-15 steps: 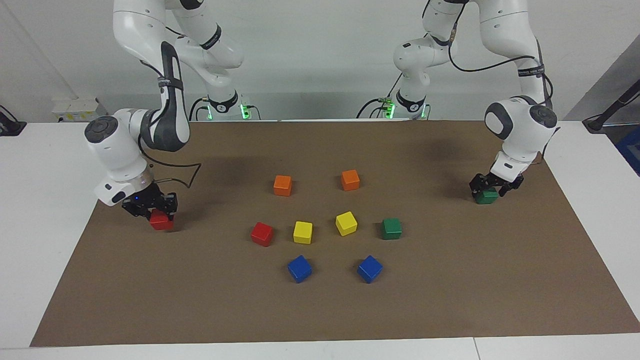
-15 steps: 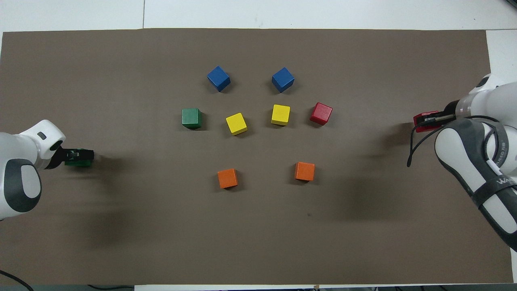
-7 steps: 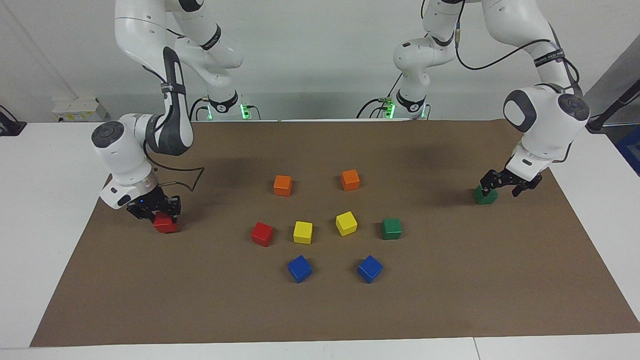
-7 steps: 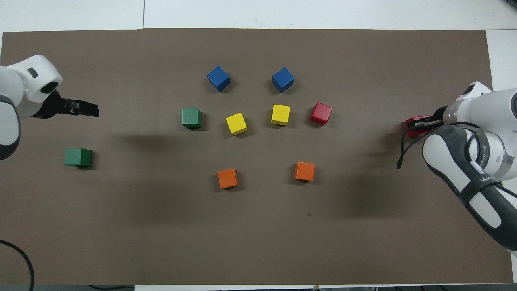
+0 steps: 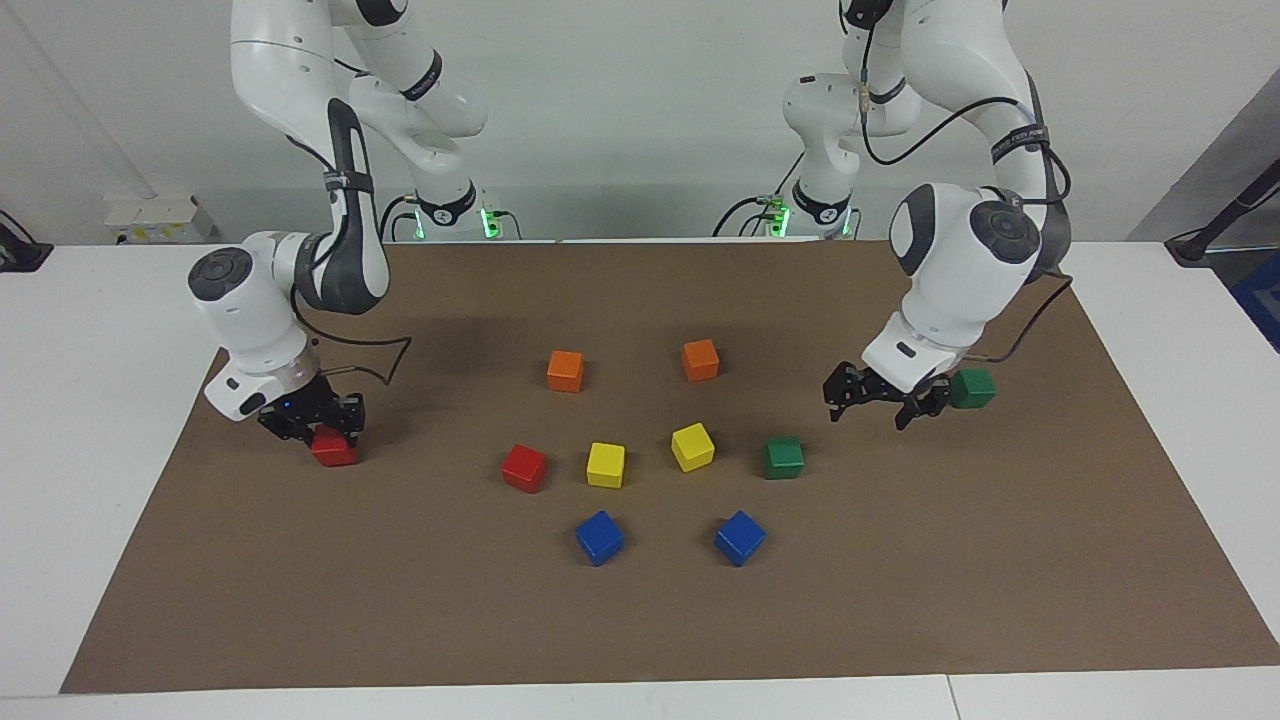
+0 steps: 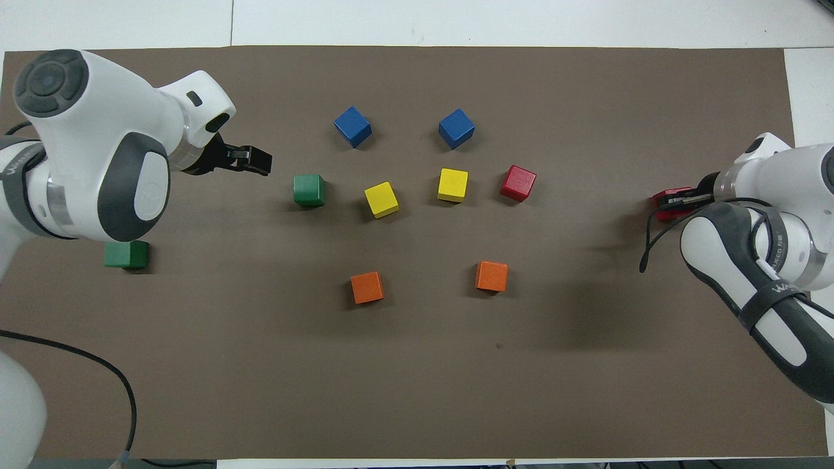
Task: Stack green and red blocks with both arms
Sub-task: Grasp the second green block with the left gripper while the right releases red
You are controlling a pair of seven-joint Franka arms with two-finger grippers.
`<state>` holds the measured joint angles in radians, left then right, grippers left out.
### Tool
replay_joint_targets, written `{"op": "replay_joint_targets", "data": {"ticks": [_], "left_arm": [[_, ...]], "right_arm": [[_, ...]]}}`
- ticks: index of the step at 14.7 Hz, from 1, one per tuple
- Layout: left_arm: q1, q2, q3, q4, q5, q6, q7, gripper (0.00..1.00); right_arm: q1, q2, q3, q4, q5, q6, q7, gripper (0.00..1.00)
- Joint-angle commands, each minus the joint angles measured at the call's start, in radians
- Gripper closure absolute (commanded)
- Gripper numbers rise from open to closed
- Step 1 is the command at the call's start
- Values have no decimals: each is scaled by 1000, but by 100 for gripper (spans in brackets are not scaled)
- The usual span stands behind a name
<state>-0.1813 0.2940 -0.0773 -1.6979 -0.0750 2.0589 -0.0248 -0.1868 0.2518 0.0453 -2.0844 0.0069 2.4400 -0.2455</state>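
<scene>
Looking across from the facing camera, I am seeing the left pincer [image 5: 880,400] hanging open and empty over the brown mat [image 5: 900,560], between the two green blocks. One green block [image 5: 973,388] is sitting alone toward the left arm's end of the desk [image 5: 1180,330], partly covered by the pincer's links in this view; the overhead camera is showing it clear of everything [image 6: 126,254], with the left arm's wrist looming above it. The other green block [image 5: 783,457] is resting at the end of the middle row, and from overhead the left pincer [image 6: 251,159] is appearing just beside it [image 6: 309,190], apart from it.

The right pincer [image 5: 325,432] is closed on a red block [image 5: 334,447] low at the right arm's end of the mat. The facing view is showing the block under the fingers, though I cannot tell whether it is touching the mat; overhead, only a sliver of that red block [image 6: 671,203] is peeking out past the right pincer [image 6: 677,200] and wrist.

The second red block [image 5: 524,468] is lying at the row's other end, beside the two yellow blocks [image 5: 605,465]. Two orange blocks [image 5: 565,370] are sitting nearer to the robots than the row, and two blue blocks [image 5: 599,537] farther.
</scene>
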Motion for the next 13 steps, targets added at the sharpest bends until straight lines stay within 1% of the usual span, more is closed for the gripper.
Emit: {"op": "replay_joint_targets", "data": {"ticks": [1,3,6,9,10,11,13], "left_arm": [[-75,97,21,61,-9,42,-64,0],[-107,132,21,60,-2,93,-102,0],[-116,154,22,53,23,124,-121,0],[-135,175,22,29,58,184,-159,0],[-135,175,24,20,69,188,-164,0],[-135,174,24,14,70,190,-165,0],[-136,174,24,-23,70,230,-182,0]], "right_arm": [[-5,9,8,-8,-5,33,29,100],[-5,11,8,-8,-5,33,28,100],[-5,17,8,-11,-5,34,29,100],[-8,21,8,-11,-5,45,28,100],[-7,23,8,-10,-5,44,28,55],[-7,23,8,-9,-5,41,31,1],[-7,18,10,-5,-5,19,29,0]]}}
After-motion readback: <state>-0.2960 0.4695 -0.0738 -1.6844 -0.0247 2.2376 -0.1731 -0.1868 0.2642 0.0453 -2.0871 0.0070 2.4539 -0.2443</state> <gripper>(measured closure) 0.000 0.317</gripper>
